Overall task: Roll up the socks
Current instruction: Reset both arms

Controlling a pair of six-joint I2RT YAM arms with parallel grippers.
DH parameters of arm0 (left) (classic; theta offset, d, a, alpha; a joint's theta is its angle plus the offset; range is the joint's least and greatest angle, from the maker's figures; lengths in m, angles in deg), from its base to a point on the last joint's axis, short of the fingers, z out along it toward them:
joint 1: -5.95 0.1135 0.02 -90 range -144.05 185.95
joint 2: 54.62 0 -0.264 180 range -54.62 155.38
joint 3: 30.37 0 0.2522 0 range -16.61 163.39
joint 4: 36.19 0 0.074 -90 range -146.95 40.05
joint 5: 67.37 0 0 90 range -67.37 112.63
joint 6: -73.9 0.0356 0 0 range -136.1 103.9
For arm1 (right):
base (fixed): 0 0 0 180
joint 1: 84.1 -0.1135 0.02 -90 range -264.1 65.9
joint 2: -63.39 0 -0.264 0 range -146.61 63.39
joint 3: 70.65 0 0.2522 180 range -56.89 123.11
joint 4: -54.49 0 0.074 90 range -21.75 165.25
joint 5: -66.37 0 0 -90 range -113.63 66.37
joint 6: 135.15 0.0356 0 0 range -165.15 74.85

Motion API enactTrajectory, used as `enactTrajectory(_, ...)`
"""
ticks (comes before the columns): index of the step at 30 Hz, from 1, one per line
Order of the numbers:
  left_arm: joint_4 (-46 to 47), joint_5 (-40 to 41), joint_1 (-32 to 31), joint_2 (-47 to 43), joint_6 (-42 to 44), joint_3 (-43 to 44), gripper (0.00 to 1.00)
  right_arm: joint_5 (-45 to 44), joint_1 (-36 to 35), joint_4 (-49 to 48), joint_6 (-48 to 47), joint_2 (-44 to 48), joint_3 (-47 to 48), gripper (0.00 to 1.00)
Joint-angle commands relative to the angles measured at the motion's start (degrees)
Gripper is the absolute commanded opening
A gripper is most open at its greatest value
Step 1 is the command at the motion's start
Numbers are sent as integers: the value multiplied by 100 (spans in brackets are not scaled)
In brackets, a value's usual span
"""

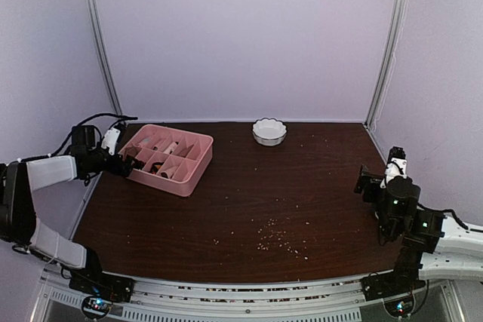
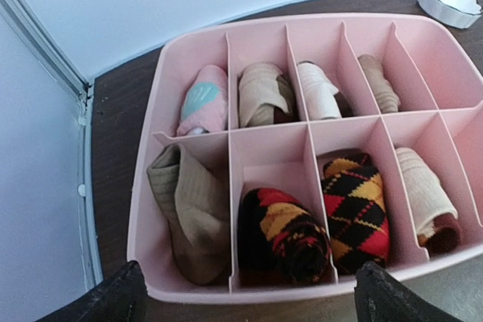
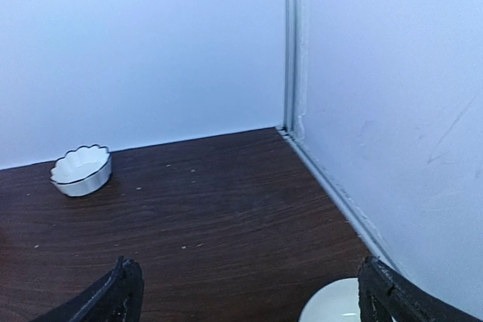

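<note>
Socks in tray, left hand nearest

I see left hand (image 2: 249, 295) spread, tan-brown sock (image 2: 189, 216) at its 11 o'clock, long axis 12-to-6; right hand (image 3: 245, 295) spread, well apart.

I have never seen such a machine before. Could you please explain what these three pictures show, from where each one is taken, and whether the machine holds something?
Two robot arms stand at a brown table. The top picture looks down from above. The other two come from cameras on each wrist. The left gripper hovers at a pink tray of compartments holding socks, among them a tan-brown sock and a beige sock. The right gripper faces a white scalloped bowl and a corner. Both pairs of jaws stand open; nothing is held. Crumbs lie on the table.
</note>
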Motion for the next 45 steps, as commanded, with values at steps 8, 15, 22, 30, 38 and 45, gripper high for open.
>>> enactTrajectory(8,5132,-73,83,216,-768,-1938,98,160,1844,-2157,-1518,519,-1173,99)
enactTrajectory(15,7370,133,90,434,-870,-3132,98,1920,3222,-4323,-1595,-1407,-1320,100)
enactTrajectory(22,6530,379,90,495,-1000,-2548,98,3683,4186,-5704,-1581,-3183,-824,100)
enactTrajectory(30,6388,268,87,532,-967,-2447,98,4695,4489,-5925,-1714,-4213,-450,100)
enactTrajectory(38,6365,267,90,527,-957,-2442,98,4750,4597,-5845,-1632,-4267,-352,100)
enactTrajectory(45,6377,271,89,527,-956,-2436,98,4800,4606,-5839,-1612,-4315,-297,100)
